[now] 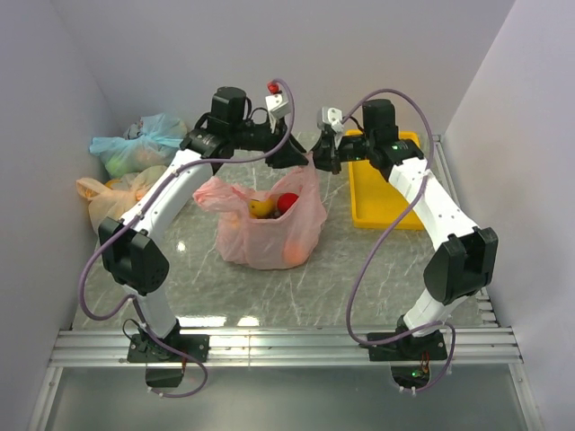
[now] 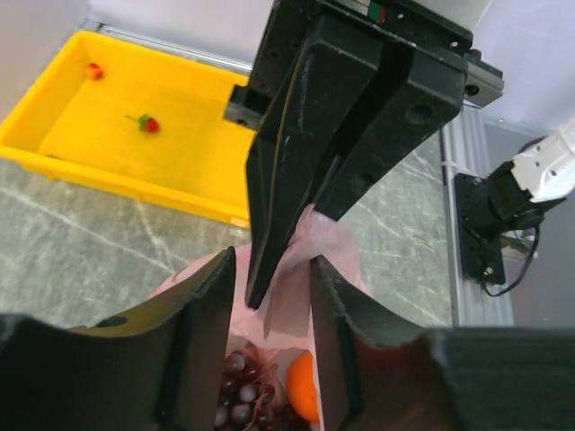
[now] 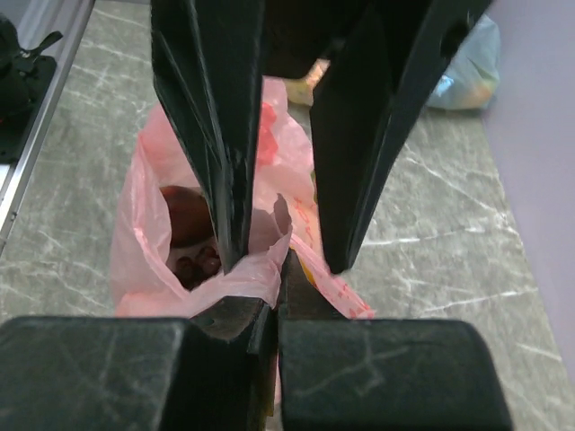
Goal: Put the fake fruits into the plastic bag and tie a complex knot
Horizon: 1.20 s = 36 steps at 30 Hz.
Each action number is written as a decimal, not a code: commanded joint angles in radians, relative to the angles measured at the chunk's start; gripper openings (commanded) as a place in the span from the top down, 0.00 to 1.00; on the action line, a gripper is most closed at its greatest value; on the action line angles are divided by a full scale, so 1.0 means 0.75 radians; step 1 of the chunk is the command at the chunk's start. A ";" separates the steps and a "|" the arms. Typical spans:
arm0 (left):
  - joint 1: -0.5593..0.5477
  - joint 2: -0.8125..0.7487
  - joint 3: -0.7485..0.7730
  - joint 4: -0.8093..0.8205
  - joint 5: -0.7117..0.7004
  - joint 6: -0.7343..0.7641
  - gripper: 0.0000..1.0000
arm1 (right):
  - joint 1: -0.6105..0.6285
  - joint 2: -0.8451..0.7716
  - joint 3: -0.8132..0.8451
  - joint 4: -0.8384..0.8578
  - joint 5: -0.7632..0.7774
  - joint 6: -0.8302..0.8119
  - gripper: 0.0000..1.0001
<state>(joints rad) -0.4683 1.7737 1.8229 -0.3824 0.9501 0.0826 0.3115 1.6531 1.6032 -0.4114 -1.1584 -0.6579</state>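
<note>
The salmon-pink plastic bag [image 1: 269,235] stands open in the middle of the table. Inside it lie fake fruits: a yellow one [image 1: 260,207], a red one [image 1: 287,203] and an orange ball [image 1: 293,252]. The left wrist view also shows the purple grapes [image 2: 241,395] beside an orange [image 2: 305,388]. My right gripper [image 3: 277,292] is shut on the bag's upper edge [image 3: 243,283] and holds it up. My left gripper [image 2: 269,274] hangs right against it, jaws apart astride the same pink film [image 2: 296,310]. Both grippers meet above the bag's right top corner [image 1: 310,171].
A yellow tray [image 1: 386,211] lies at the back right, with two small red pieces [image 2: 148,124] in it. A blue-green tied bag [image 1: 135,148] and a peach tied bag [image 1: 108,193] sit against the left wall. A metal rail [image 1: 287,341] runs along the near edge.
</note>
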 commanded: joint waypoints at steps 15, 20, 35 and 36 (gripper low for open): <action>-0.020 -0.191 -0.199 0.091 0.018 -0.018 1.00 | -0.076 -0.118 -0.057 -0.284 0.336 -0.388 0.43; -0.020 -0.225 -0.222 0.070 -0.003 -0.018 1.00 | -0.204 -0.153 -0.058 -0.331 0.295 -0.405 0.35; -0.020 -0.205 -0.177 0.074 -0.123 -0.022 1.00 | -0.123 -0.277 -0.272 0.612 -0.135 0.729 0.05; -0.020 -0.205 -0.171 0.074 -0.127 -0.024 1.00 | -0.097 -0.280 -0.305 0.697 -0.121 0.845 0.04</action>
<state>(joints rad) -0.4812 1.6314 1.6535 -0.3344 0.8665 0.0639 0.1764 1.4899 1.4490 -0.3222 -1.2232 -0.3885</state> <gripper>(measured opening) 0.012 0.953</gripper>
